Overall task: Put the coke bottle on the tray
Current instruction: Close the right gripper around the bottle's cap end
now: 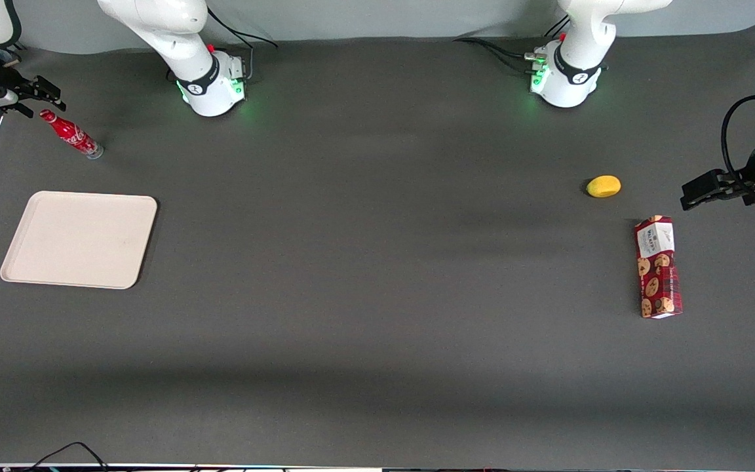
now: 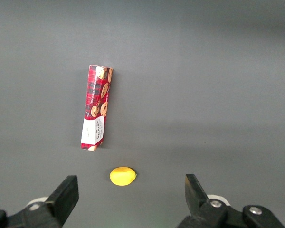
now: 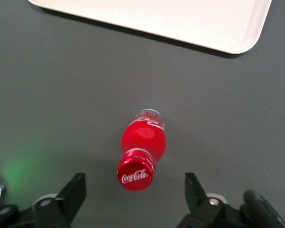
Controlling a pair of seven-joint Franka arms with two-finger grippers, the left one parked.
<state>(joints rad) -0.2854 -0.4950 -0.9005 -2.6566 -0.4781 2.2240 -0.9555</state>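
Front view high, whole table; right wrist close, looking down over coke bottle [image 3: 142, 149].

A red coke bottle [image 3: 143, 148] stands upright on the dark table [image 3: 61, 95], seen from above its cap, between the gripper's [image 3: 134, 190] spread fingers; tray [image 3: 180, 19] at twelve o'clock.

A dark grey matte bench [image 1: 377, 295] fills nearly the whole scene, evenly lit with soft shadow bands across it, meeting a pale grey wall [image 1: 351, 16] along its farthest edge, where black cables [image 1: 489, 49] trail.
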